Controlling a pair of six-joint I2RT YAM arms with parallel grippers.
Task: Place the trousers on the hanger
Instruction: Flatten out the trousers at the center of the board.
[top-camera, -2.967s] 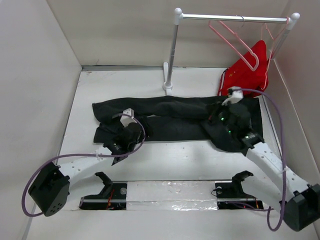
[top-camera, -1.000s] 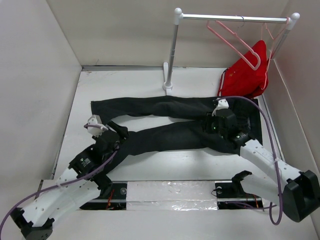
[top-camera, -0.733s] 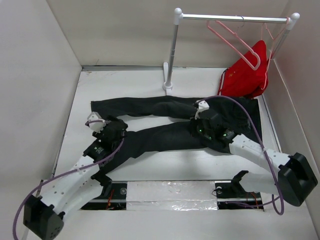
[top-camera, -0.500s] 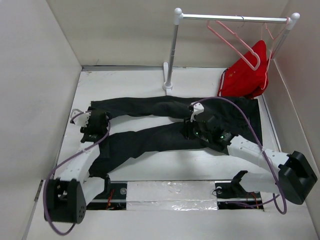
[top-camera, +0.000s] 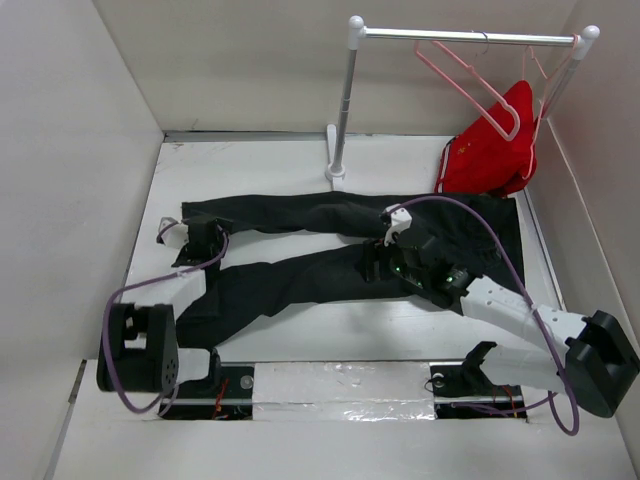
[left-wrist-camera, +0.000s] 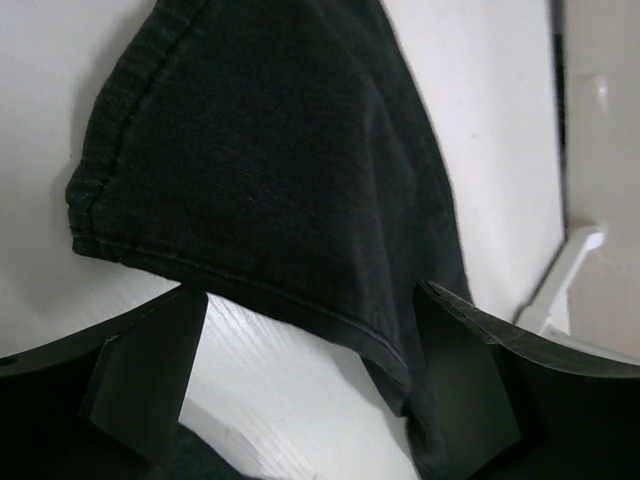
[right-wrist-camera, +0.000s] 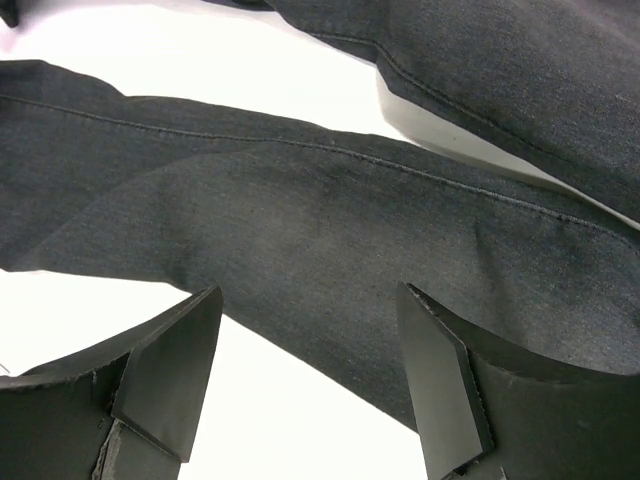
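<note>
The black trousers (top-camera: 300, 278) lie flat on the white table, legs pointing left and waist at the right. My left gripper (top-camera: 212, 238) hovers open at the cuff of the far leg; in the left wrist view that cuff (left-wrist-camera: 270, 180) lies just ahead of the open left gripper (left-wrist-camera: 305, 375), with bare table between the fingers. My right gripper (top-camera: 370, 262) stands open over the near leg close to the crotch. The right wrist view has the leg cloth (right-wrist-camera: 330, 230) beyond the open right gripper (right-wrist-camera: 305, 385), nothing held. The empty pink hanger (top-camera: 468, 85) hangs on the rail.
A white clothes rack (top-camera: 343, 95) stands at the back of the table, its foot (left-wrist-camera: 572, 275) also in the left wrist view. A red garment (top-camera: 495, 145) on a second pink hanger hangs at the rail's right end. Walls close in on the left, right and back.
Both grippers have opened. The left arm swung from partway along the near leg up to the far leg's cuff. The right gripper slid left from the waist, and the near leg now slants toward the front left.
</note>
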